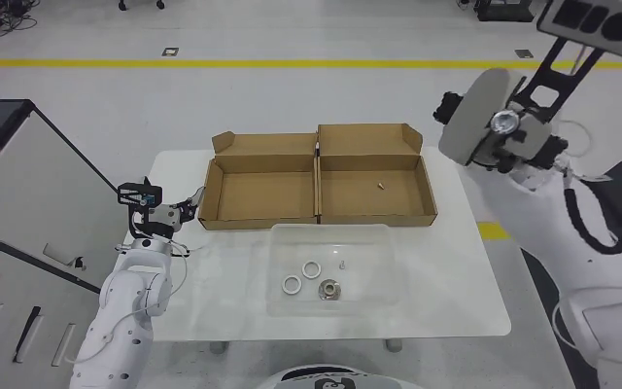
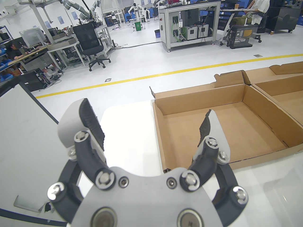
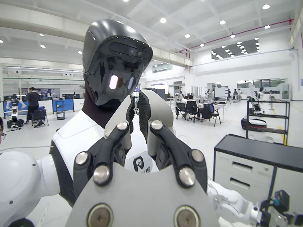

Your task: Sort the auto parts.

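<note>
A white table (image 1: 457, 292) seen from above. On the 12 o'clock side sit two open cardboard boxes, touching side by side: the left box (image 1: 209, 190) at 11 o'clock and the right box (image 1: 425, 190) at 1 o'clock. A small screw (image 1: 381, 182) lies on the floor of the right box. At 6 o'clock, just in front of the boxes, stands a clear bin (image 1: 369, 282). It holds a white ring (image 1: 312, 269), a second white ring (image 1: 292, 285) close beside it, a metal hub (image 1: 330, 289) and a tiny pin (image 1: 343, 261).

The left end effector (image 2: 146, 114) hangs at 9 o'clock, at the table's edge and just beside the left box, its fingers spread wide with nothing between them. The right end effector (image 3: 135, 100) is raised high off the table toward 2 o'clock. It faces the robot's head, and its fingers are pressed together, pinching a small bolt (image 3: 135, 103) at the tips.
</note>
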Tool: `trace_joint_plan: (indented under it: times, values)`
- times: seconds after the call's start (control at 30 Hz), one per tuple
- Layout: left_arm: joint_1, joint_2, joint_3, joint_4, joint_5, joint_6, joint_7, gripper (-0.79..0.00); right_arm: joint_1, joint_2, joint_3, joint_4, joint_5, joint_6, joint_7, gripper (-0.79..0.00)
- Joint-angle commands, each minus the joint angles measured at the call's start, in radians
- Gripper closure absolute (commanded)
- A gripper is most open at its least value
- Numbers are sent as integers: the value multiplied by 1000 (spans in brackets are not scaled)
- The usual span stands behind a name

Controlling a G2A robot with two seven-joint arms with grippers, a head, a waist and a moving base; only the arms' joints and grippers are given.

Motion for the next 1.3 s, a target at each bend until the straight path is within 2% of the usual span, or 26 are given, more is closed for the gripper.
trace_joint_plan:
  times: [0.0,0.07,0.23,0.37,0.6,0.73,1.27]
  values:
    - [0,0,0,0,0,0,0,-785,1,0,17,5,-44,40,10,0]
    - [0,0,0,0,0,0,0,-785,8,3,39,11,-127,93,30,0]
    - [0,0,0,0,0,0,0,-785,-13,1,67,-11,-181,134,6,0]
    - [0,0,0,0,0,0,0,-785,-41,-9,70,-27,-117,99,-11,0]
    - [0,0,0,0,0,0,0,-785,-79,-34,57,-43,83,11,-5,0]
    - [0,0,0,0,0,0,0,-785,-83,-45,64,-34,120,8,14,0]
    - [0,0,0,0,0,0,0,-785,-70,-55,142,-5,-163,178,84,0]
